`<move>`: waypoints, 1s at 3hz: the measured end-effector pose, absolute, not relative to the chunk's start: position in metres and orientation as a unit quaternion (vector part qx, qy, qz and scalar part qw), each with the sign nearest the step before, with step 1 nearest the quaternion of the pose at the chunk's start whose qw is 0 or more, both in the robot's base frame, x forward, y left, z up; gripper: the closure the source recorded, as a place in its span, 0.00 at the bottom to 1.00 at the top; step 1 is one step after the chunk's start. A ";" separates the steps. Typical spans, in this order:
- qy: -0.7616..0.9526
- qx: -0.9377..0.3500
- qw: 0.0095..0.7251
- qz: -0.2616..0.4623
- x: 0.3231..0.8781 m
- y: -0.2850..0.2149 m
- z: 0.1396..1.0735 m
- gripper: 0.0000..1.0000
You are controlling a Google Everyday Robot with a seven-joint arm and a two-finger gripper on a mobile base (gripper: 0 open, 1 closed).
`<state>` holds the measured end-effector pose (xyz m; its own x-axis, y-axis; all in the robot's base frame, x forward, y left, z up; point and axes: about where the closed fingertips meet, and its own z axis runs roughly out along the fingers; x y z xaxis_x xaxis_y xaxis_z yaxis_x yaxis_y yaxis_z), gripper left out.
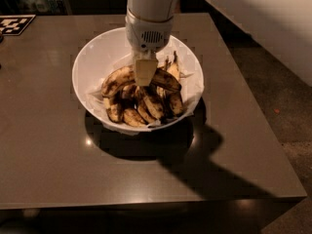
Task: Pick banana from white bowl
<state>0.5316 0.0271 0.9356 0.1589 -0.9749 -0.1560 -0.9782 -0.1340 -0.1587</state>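
The white bowl (92, 57) stands on the dark table, lined with crumpled white paper and holding several overripe spotted bananas. The banana (116, 80), long, arched and yellow with dark blotches, lies across the top of the pile. My gripper (145, 73) reaches straight down from the white wrist (148, 30) into the bowl. Its cream tip sits at the middle of that banana, among the fruit. The wrist hides the back of the pile.
The dark table (58, 169) ends in front at its front edge and on the right, with floor (273, 82) beyond. A black-and-white marker tag (14, 24) lies at the far left corner. A white arm link (263, 18) crosses the upper right.
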 end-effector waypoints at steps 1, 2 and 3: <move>0.643 -0.757 0.121 -0.002 0.513 0.026 0.948 1.00; 0.632 -0.764 0.131 -0.006 0.494 0.024 0.963 1.00; 0.605 -0.780 0.158 -0.008 0.445 0.009 0.992 1.00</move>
<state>0.4447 0.0088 0.9922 0.2674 -0.9469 -0.1785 -0.9420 -0.2178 -0.2554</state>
